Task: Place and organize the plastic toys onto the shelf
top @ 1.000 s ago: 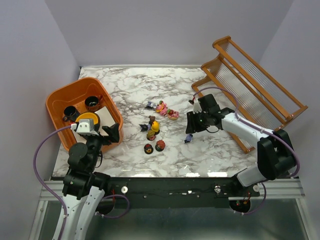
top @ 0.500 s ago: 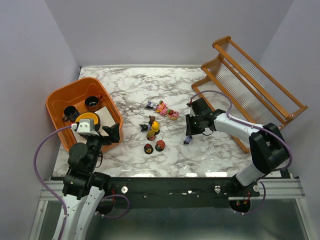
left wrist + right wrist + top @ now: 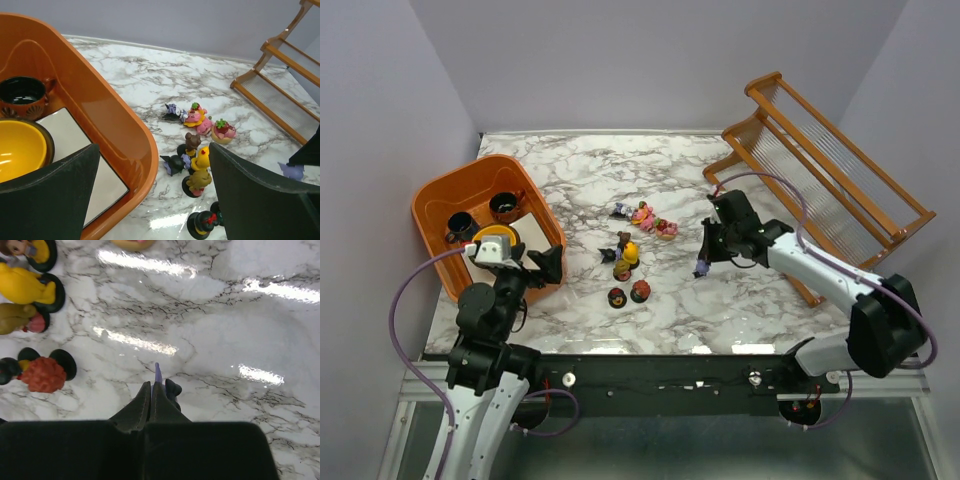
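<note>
Several plastic toys (image 3: 628, 255) stand in a loose cluster at mid-table; they also show in the left wrist view (image 3: 197, 162). My right gripper (image 3: 706, 254) is shut on a small purple-black toy (image 3: 701, 268), held just above the marble right of the cluster. In the right wrist view the jaws (image 3: 151, 387) are pinched together with the toy's purple tip (image 3: 157, 371) sticking out. The shelf (image 3: 830, 180) stands at the far right, with no toys visible on it. My left gripper (image 3: 545, 265) is open and empty beside the orange tub.
An orange tub (image 3: 535, 215) at the left holds two dark cups (image 3: 506, 205) and a yellow bowl (image 3: 492, 238). A red-haired toy (image 3: 44, 375) and a yellow toy (image 3: 22, 285) lie left of my right gripper. Bare marble lies between the cluster and the shelf.
My right gripper dipped to the purple-black toy, shut on it and lifted it slightly up. The left arm has barely moved.
</note>
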Tool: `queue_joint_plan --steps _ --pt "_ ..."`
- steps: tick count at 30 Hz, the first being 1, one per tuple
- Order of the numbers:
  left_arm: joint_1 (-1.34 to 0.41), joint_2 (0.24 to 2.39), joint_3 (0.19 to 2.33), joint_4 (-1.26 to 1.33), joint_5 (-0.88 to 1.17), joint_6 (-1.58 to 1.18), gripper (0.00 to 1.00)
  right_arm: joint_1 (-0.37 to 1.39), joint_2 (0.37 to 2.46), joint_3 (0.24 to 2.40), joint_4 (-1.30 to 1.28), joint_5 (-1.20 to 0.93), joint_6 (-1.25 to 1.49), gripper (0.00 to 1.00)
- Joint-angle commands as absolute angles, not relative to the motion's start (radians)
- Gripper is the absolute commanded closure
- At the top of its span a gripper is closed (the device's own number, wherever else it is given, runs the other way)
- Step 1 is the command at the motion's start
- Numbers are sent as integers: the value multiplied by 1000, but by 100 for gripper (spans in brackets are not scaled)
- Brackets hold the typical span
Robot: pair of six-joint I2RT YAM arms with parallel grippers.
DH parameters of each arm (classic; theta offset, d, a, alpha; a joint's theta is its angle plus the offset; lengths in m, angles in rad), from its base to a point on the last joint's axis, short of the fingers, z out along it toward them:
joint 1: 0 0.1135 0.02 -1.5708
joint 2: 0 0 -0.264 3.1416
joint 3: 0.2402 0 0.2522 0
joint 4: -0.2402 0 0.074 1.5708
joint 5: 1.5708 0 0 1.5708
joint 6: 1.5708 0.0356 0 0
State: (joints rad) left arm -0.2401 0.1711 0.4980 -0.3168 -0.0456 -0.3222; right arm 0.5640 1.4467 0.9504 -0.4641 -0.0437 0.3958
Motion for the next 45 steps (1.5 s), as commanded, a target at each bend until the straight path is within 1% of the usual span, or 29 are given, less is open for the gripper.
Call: queue_joint_plan --steps 1,3,7,8,13,17,18,22,28,35,40,45 --pt "-262 273 532 -249 60 -359 1 574 1293 950 -423 21 451 99" --pt "-276 364 560 -230 103 -376 1 574 1226 945 -387 34 463 99" --pt "-333 561 687 -207 195 -425 1 574 1131 927 -315 51 472 99" --pt "-374 593 707 -204 198 -433 1 572 1112 923 -287 51 476 99" --pt "-534 747 793 -117 146 -442 1 572 1016 887 -206 34 511 99" --pt "-667 874 864 -112 127 -410 1 574 973 862 -131 -24 537 99" --pt "-725 920 876 -106 123 -396 1 574 965 858 -121 -32 540 99" --pt "-840 1011 932 -84 77 -348 1 574 942 841 -83 -69 561 99" --pt "-905 1118 992 -61 78 -278 2 574 922 808 -40 -120 581 99" --pt "-917 1189 1029 -58 67 -253 16 574 900 801 -37 -143 584 99" --pt "-930 1238 1043 -74 72 -233 22 572 891 799 -31 -149 581 99" --pt "-933 1275 1068 -71 69 -219 39 574 888 796 -29 -160 578 99"
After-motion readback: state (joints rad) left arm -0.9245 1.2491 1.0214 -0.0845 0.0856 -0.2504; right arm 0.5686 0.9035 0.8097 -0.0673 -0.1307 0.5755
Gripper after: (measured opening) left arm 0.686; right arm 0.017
